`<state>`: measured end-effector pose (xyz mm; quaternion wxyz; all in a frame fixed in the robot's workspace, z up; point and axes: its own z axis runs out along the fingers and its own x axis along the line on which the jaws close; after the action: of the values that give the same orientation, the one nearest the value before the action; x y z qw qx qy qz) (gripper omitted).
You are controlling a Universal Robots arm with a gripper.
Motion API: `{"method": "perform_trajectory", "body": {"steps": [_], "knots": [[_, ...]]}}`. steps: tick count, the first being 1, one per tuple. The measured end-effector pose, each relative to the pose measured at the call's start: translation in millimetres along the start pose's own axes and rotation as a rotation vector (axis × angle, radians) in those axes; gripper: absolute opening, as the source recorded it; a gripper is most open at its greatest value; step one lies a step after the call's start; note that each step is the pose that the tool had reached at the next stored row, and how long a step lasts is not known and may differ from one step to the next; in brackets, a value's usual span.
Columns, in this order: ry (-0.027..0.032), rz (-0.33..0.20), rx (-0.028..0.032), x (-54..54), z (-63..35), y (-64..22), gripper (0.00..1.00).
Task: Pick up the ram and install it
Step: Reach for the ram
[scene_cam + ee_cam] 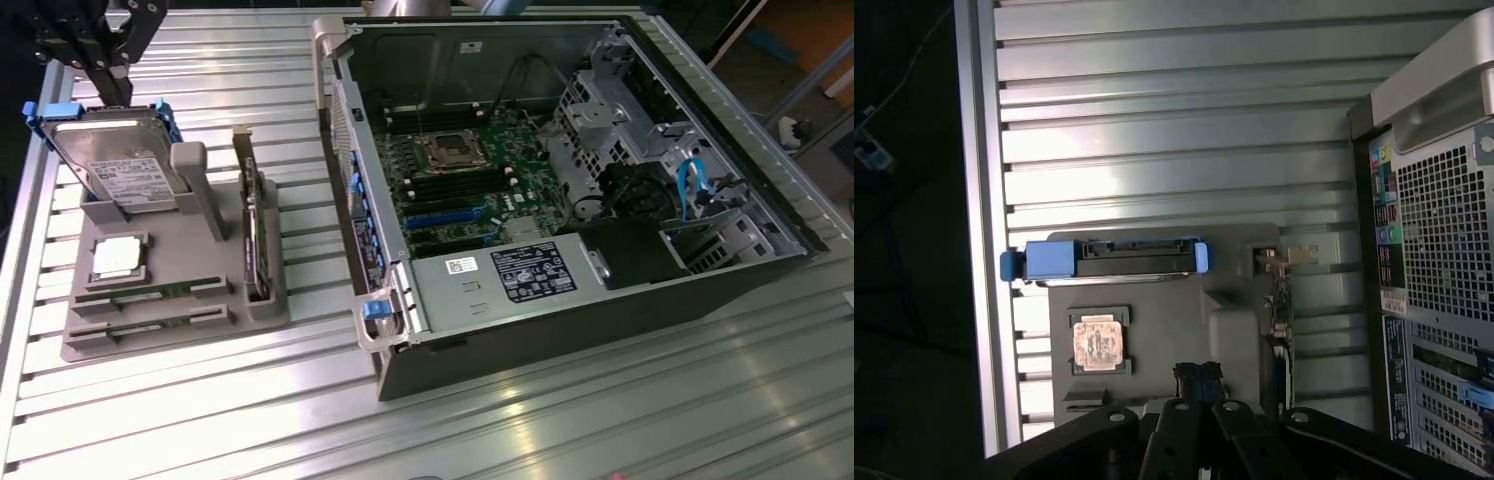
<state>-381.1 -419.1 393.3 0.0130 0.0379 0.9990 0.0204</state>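
Note:
The ram (150, 293) is a thin green stick standing on edge in a front slot of the grey holder (200, 335), at the exterior view's left. A second like stick (144, 322) sits in the slot just in front of it. My gripper (114, 88) hangs at the far end of the holder, above the hard drive (127, 170) in its blue caddy, well away from the ram. In the wrist view the black fingertips (1197, 378) are pressed together, shut on nothing, over the holder (1154, 310).
The open computer case (747, 285) lies to the exterior view's right, its motherboard (461, 165) facing up. The holder also carries a silver processor chip (118, 256) and a dark expansion card (254, 240) on edge. The ribbed metal table (240, 420) runs all round.

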Motion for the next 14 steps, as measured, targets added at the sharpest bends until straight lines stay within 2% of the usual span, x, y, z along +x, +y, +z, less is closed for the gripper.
{"method": "perform_trajectory", "body": {"steps": [14], "knots": [[-0.0002, 0.000, -0.0002, -0.5, -1.1, -29.9, 0.11]]}}
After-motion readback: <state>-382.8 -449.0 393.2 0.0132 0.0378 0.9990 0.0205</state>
